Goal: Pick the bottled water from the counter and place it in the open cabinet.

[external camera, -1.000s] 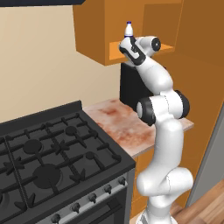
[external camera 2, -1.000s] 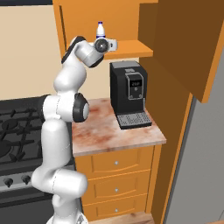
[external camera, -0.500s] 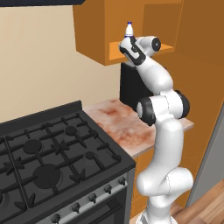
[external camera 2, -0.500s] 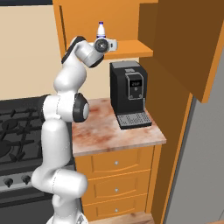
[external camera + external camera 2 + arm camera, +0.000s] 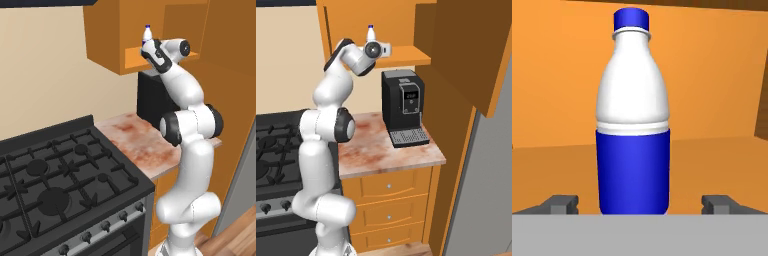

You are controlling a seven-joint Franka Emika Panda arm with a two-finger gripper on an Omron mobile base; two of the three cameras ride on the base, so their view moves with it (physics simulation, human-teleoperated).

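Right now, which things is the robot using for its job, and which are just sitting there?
For the job:
- bottled water
- cabinet shelf
- end effector, open around the bottle

Just sitting there:
- coffee machine
- stove
- drawers

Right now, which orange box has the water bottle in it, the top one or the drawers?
The top one: the open cabinet holds the bottled water upright on its shelf. The drawers below the counter are shut.

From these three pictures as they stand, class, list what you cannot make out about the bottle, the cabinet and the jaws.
- Bottle base: hand view, hidden by the gripper body.
- Whether it rests on the cabinet shelf: both base views, hidden by the arm.
- Gripper jaws: base views, too small; hand view shows them apart, clear of the bottle.
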